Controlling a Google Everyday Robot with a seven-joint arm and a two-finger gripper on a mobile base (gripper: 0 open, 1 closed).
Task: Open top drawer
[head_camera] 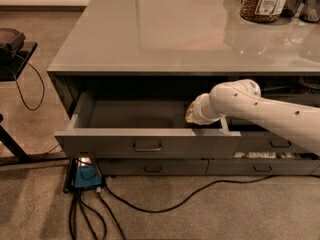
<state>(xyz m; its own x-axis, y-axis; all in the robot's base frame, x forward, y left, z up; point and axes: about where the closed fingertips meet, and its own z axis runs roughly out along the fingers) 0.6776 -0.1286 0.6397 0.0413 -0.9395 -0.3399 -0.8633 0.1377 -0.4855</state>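
Camera view, from near to far: on the brown concrete floor loose black cables run to a small blue box tucked under the left end of the cabinet, clear of the drawer's travel. Above a row of shallower grey lower drawers, the right one slightly open, the wide dark grey top drawer stands pulled well out from the cabinet. Its tall front panel faces the camera and its small centred rectangular pull handle is untouched. Its grey inside floor is exposed and bare where it shows. The white perforated robot arm reaches in from the right and dips over the drawer's right end, so that the pincer sits inside the drawer, just behind the front panel and well to the right of the handle. This placement suggests the panel is being drawn from its inner side rather than by the handle. Whether the pincer is open or closed cannot be told. Judged by the opening, the task is largely complete. Beyond, the glossy grey counter carries a clear labelled jar of brown contents at its far right, away from the work.
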